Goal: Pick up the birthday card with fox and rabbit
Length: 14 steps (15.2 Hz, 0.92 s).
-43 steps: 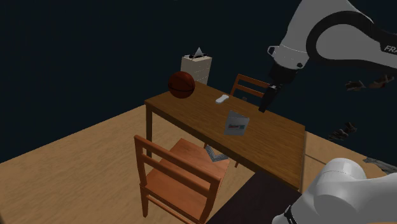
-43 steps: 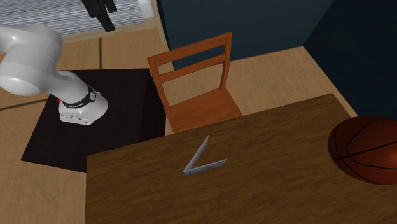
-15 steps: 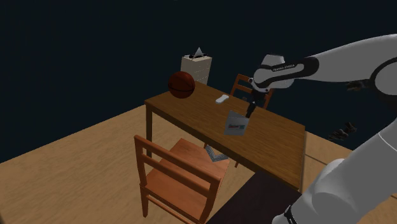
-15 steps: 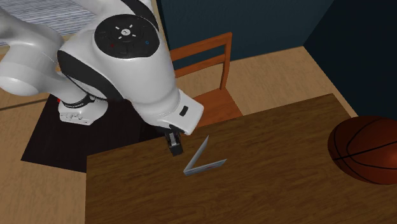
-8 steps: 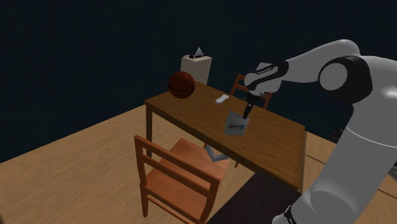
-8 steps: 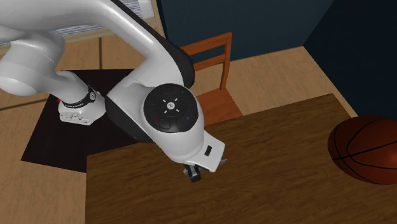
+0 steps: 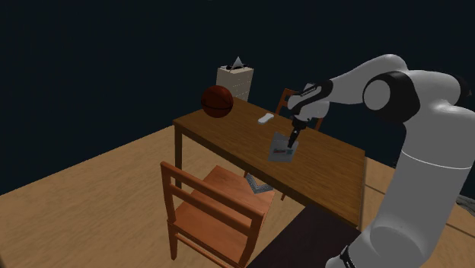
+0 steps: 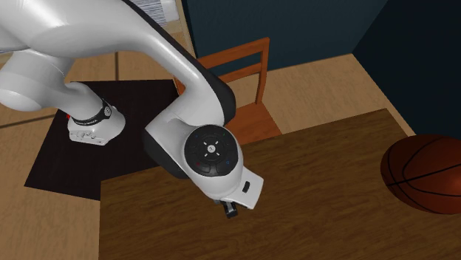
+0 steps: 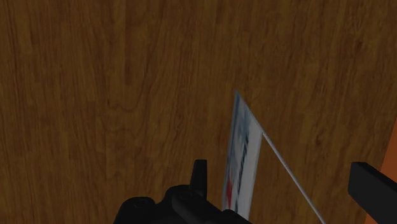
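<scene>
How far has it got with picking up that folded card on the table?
The reach looks done: the claw is low over the wooden table, open, with the standing birthday card between its fingers. In hand is lining up the grip; neither finger seems to touch it. Left: closing on the card and lifting it.

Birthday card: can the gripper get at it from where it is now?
Probably yes. The gripper is open, with one finger on either side of the upright card on the table; nothing stands between them.
</scene>
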{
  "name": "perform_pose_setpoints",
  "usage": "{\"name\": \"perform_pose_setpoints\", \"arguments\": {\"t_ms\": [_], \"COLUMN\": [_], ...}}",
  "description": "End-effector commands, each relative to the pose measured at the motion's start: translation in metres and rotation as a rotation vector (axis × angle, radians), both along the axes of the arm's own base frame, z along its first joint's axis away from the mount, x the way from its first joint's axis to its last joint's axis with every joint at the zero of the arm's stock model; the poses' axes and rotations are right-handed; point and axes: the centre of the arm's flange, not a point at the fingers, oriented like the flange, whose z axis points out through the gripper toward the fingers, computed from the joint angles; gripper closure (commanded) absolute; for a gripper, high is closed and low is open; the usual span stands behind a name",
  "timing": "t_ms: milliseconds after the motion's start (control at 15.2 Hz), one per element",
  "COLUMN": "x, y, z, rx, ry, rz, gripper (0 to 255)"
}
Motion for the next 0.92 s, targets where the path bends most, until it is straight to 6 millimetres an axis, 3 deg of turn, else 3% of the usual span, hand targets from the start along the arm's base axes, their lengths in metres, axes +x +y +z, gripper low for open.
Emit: {"name": "perform_pose_setpoints", "arguments": {"t_ms": [0, 66, 132, 726, 858], "x": [0.000, 0.000, 0.000, 0.000, 0.000], "y": [-0.001, -0.001, 0.000, -0.001, -0.001], "z": [-0.007, -0.007, -0.006, -0.007, 0.004], "rx": [0.000, 0.000, 0.000, 0.000, 0.000], "ry": [0.000, 0.000, 0.000, 0.000, 0.000], "rz": [0.000, 0.000, 0.000, 0.000, 0.000], "gripper": [0, 0, 255, 255, 255]}}
